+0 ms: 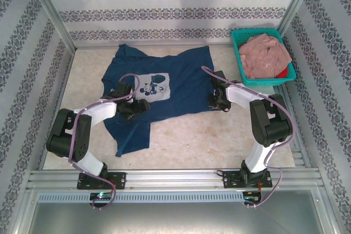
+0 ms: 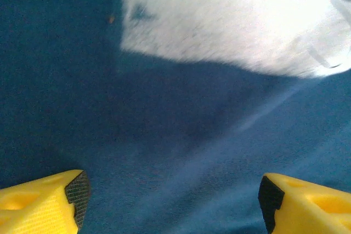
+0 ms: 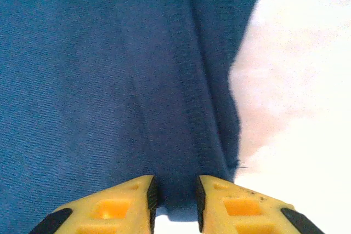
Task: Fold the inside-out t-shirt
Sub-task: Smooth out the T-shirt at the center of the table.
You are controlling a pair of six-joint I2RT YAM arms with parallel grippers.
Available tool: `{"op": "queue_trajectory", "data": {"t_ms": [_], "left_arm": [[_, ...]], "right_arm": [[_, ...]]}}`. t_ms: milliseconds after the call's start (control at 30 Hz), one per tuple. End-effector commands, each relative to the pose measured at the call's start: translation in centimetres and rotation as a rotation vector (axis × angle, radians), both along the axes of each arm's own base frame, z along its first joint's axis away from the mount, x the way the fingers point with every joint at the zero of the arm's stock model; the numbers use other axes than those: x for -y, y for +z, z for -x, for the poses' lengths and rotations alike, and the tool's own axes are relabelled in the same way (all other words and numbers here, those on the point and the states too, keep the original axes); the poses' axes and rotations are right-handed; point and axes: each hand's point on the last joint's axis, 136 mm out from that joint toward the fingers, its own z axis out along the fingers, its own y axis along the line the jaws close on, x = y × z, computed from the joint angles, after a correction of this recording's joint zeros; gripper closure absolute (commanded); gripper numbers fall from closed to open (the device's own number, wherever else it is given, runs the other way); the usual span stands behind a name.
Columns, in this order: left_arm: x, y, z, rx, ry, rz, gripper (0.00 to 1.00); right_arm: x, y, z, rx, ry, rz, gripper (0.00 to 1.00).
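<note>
The navy t-shirt [image 1: 181, 75] lies spread across the table, a pale cartoon print [image 1: 152, 87] at its middle and one part trailing toward the front left. My left gripper [image 1: 137, 107] hovers low over the cloth just below the print [image 2: 230, 20]. It is open, its yellow fingers [image 2: 41, 206] wide apart with only flat blue fabric [image 2: 164, 135] between them. My right gripper [image 1: 218, 102] is at the shirt's right edge. In the right wrist view that gripper [image 3: 174, 195] is closing on the seamed edge of the t-shirt [image 3: 109, 80].
A teal basket [image 1: 239, 64] at the back right holds a dusty pink garment [image 1: 266, 54] and something red [image 1: 282, 73]. Bare pale tabletop [image 1: 208, 135] stretches in front of the shirt and beside its edge [image 3: 296, 80]. Patterned walls enclose three sides.
</note>
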Motion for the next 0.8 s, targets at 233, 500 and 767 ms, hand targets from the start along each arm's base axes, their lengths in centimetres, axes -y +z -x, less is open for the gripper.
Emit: {"op": "queue_trajectory", "data": {"t_ms": [233,500,767], "left_arm": [[-3.6,2.8,-0.4,0.176,0.062,-0.219,0.18],[12.0,7.0,-3.7,0.385,-0.302,-0.014,0.19],[18.2,-0.2,-4.9,0.226,-0.430,-0.023,0.30]], "right_arm": [[2.6,1.1,-0.7,0.019,-0.043,-0.008,0.97],[1.9,1.3,-0.8,0.018,0.000,-0.035,1.00],[2.4,2.8,0.2,0.022,0.029,-0.014,1.00]]}}
